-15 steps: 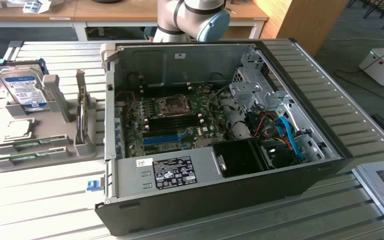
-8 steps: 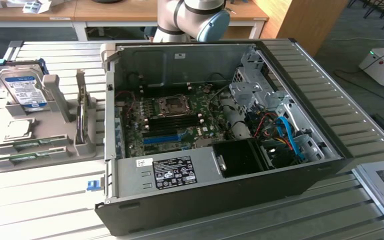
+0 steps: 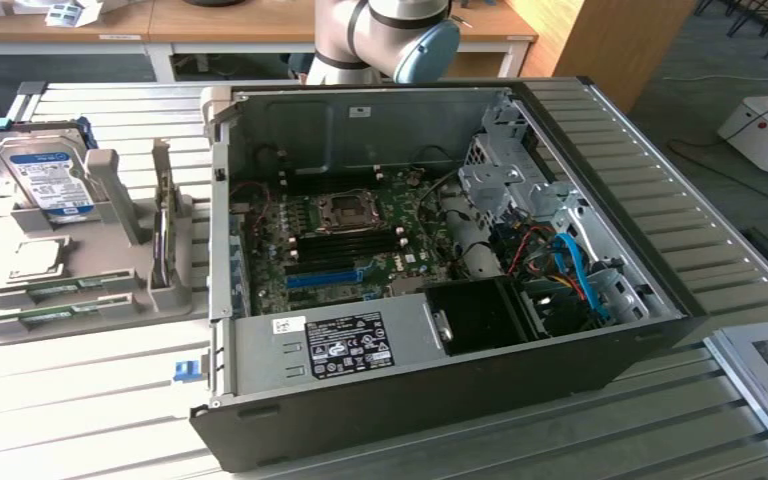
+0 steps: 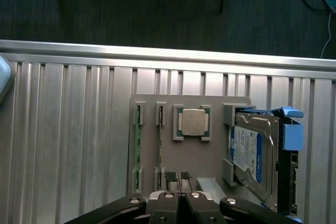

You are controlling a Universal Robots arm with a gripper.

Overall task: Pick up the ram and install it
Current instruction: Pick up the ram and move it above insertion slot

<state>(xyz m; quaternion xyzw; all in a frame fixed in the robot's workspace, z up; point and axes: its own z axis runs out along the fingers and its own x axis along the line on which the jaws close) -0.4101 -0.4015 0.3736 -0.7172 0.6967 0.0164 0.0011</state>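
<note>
Hovering over the grey holder (image 4: 210, 161), the fingers (image 4: 170, 178) are clenched together w/ nothing between them, apart from every part on it. Ram (image 4: 137, 150) stands on edge in a holder slot, on the holder side opposite the hard drive (image 4: 252, 153). A 2nd stick (image 4: 159, 145) sits in the next slot inward, closer to the fingers. Processor chip (image 4: 192, 123) lies flat mid-holder, between sticks & drive. Holder rests on the slatted tabletop (image 4: 79, 145).

Handling, my read: ram prob. very light, stiff & thin. It won't flex but is fragile, w/ small chips on its faces and the contact edge likely down in the slot. Faces look smooth, so it could slip or twist if pinched off-centre. Best hold is across the thin thickness at mid-length of the exposed upper edge, on the flat faces, clear of contacts.

Farther off, to the exterior view's right of the holder, sits the open PC case (image 3: 424, 380) w/ motherboard (image 3: 344, 240) face-up inside.
</note>
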